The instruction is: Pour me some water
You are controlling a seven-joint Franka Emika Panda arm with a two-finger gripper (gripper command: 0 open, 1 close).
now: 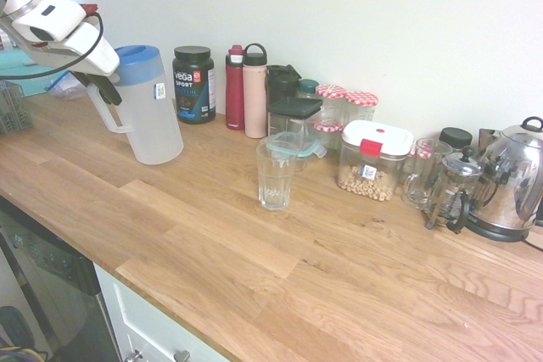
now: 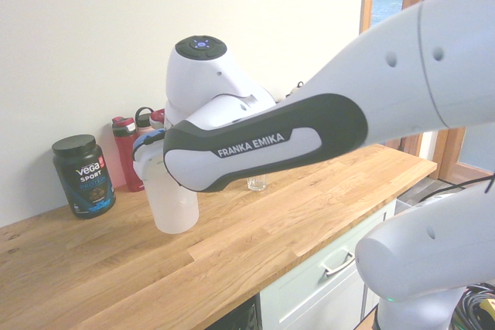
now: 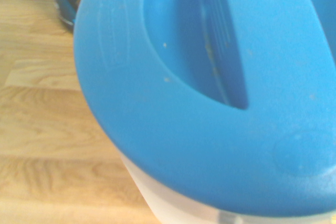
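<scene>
A translucent white pitcher (image 1: 154,120) with a blue lid (image 1: 136,54) stands upright on the wooden counter (image 1: 212,243), at the left. My gripper (image 1: 108,88) is shut on the top of the pitcher's handle (image 1: 103,112), on the side away from the glass. An empty clear drinking glass (image 1: 276,174) stands to the pitcher's right, apart from it. From the other side, my arm covers the gripper; the pitcher (image 2: 174,208) shows below it and the glass (image 2: 257,183) peeks out behind. The blue lid (image 3: 210,93) fills the wrist view.
Along the wall stand a black Vega tub (image 1: 194,84), a red bottle (image 1: 235,87), a pink bottle (image 1: 254,91), jars and a lidded food container (image 1: 373,158). A French press (image 1: 454,192) and a steel kettle (image 1: 516,180) are far right. The counter's front edge runs bottom left.
</scene>
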